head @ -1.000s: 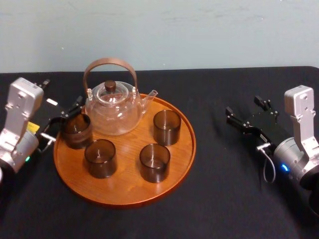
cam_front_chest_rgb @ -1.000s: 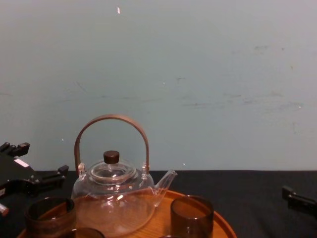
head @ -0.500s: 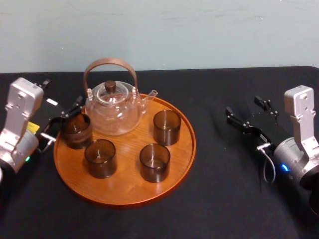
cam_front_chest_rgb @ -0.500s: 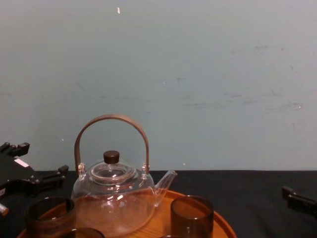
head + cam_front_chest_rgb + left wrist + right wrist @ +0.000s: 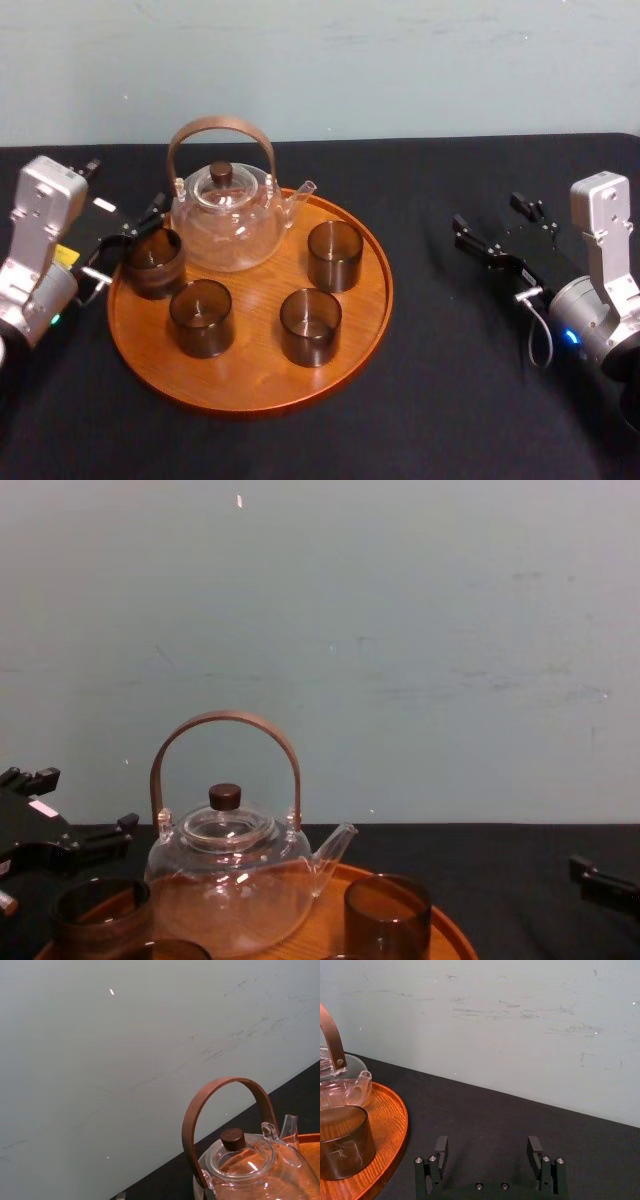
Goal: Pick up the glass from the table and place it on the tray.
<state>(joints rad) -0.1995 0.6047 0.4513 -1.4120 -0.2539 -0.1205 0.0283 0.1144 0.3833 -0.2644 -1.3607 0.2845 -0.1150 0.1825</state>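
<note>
One smoked glass (image 5: 153,262), back-left of four, sits on wooden tray (image 5: 250,375) at left rim, beside glass teapot (image 5: 225,225). My left fingers (image 5: 122,190) released, just beside it; right fingers (image 5: 487,212) spread over counter (image 5: 450,380). I judge it light, stiff, slick, breakable: pinch gently mid-wall.

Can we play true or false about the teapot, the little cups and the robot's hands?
1. The teapot stands on the black table, off the tray. False: it stands on the tray, at the back.
2. The teapot has its lid on. True.
3. The right gripper is holding a glass. False: it is open and empty, over the table to the right of the tray.
4. The leftmost glass sits on the tray by its left rim. True.
5. The left gripper is open beside the leftmost glass. True.
</note>
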